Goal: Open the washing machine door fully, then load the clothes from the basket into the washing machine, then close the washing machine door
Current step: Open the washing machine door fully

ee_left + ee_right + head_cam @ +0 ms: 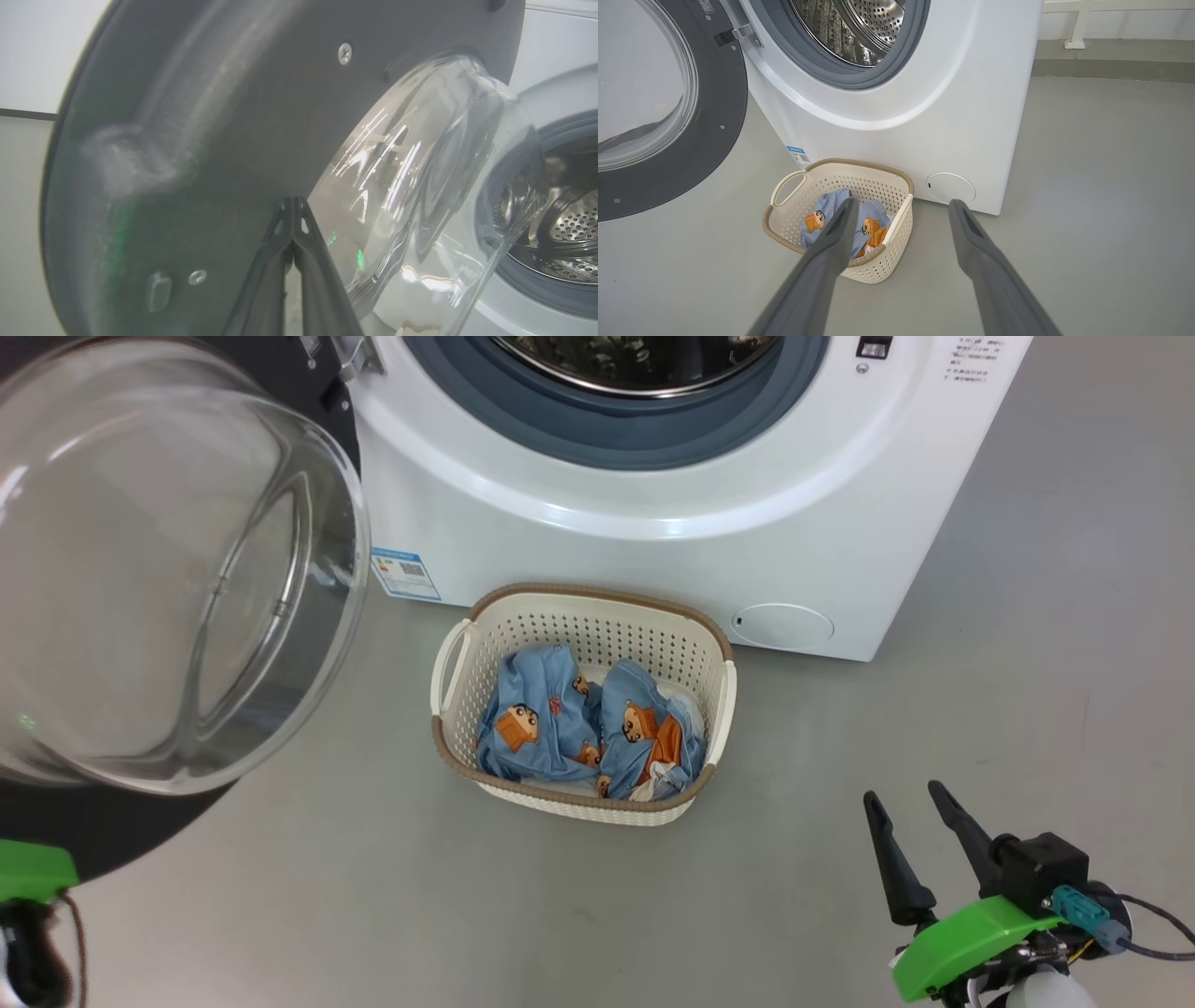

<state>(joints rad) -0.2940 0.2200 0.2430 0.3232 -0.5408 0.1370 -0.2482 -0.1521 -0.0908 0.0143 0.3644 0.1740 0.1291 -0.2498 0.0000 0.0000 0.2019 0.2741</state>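
1. Head view: washing machine door [177, 579] stands open left of the washing machine [653, 551]; clothes [551, 728] lie in the basket [597, 593] on the floor [373, 896]; right gripper [902, 791] spread, empty
2. Left wrist view: left gripper [293, 205] pressed together, empty, before the door's dark inner face
3. Right wrist view: the spread right gripper points toward the basket

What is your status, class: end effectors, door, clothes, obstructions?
Left end effector shut, tips by the washing machine door. Right end effector open, empty. Door open; clothes in basket. Drum mouth unobstructed.
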